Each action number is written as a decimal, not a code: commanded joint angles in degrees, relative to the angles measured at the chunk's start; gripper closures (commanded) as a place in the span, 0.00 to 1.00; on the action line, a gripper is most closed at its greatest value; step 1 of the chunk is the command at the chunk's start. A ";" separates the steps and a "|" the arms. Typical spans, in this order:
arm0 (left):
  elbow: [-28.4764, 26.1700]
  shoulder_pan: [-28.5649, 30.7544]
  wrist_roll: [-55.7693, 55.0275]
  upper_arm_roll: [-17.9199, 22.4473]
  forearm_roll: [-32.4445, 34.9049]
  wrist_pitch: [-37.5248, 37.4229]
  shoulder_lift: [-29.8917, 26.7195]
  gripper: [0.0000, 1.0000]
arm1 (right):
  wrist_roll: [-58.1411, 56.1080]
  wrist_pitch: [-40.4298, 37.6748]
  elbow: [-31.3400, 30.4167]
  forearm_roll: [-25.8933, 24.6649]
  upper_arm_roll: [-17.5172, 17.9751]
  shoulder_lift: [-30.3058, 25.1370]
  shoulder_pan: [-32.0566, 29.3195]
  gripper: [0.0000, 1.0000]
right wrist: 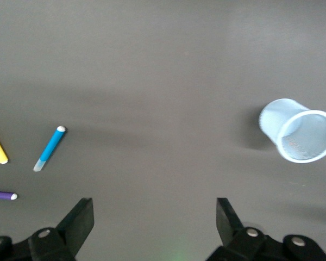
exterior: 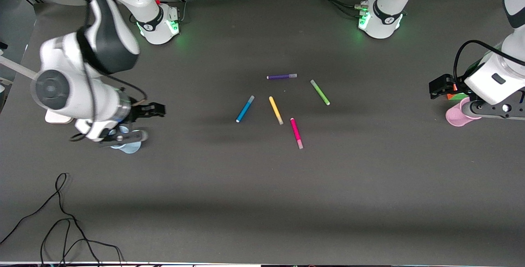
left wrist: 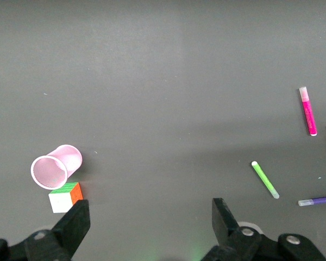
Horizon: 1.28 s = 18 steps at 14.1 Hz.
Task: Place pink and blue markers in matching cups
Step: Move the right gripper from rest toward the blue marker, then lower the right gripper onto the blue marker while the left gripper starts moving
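The blue cup [exterior: 128, 147] is largely covered by the right arm in the front view. The puzzle cube [exterior: 456, 96] is mostly hidden there by the left arm, and the pink cup [exterior: 456, 117] is partly covered.

Five markers clustered mid-surface [exterior: 262, 201]: purple marker [exterior: 281, 76] farthest from front camera, green marker [exterior: 320, 92] toward left-arm end, blue marker [exterior: 245, 109] toward right-arm end, yellow marker [exterior: 275, 110] between blue marker and pink marker [exterior: 296, 133], pink marker nearest camera. Pink cup [left wrist: 56, 166] upright at left-arm end, puzzle cube [left wrist: 65, 197] just beside it. Blue cup [right wrist: 298, 130] upright at right-arm end, well apart from markers.

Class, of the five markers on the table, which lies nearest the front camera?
The pink marker: it lies lowest in the front view, below the yellow marker.
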 commanded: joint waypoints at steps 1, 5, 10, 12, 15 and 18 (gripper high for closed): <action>1.17 0.21 0.85 -0.01 -0.53 -1.10 0.42 0.00 | 4.81 -1.10 5.50 1.07 -0.42 3.97 3.69 0.00; 0.91 0.47 0.85 -0.01 -0.45 -1.45 0.33 0.00 | 9.29 -4.97 13.25 7.67 -0.25 12.85 4.93 0.00; 0.29 0.56 0.94 -0.10 -0.53 -3.90 1.12 0.00 | 17.65 -4.97 18.26 11.71 0.81 21.82 5.20 0.00; -0.24 0.56 0.76 -0.10 -1.67 -4.97 1.12 0.00 | 20.02 -4.97 19.58 13.37 0.90 24.29 5.72 0.00; -0.33 0.12 -0.20 -0.10 -5.10 -4.53 1.21 0.01 | 22.58 -4.36 19.85 16.72 0.90 26.84 7.04 0.00; -3.82 -0.41 -2.65 -0.54 -7.55 -0.86 1.12 0.03 | 23.54 -3.22 19.85 21.63 0.90 29.47 7.22 0.00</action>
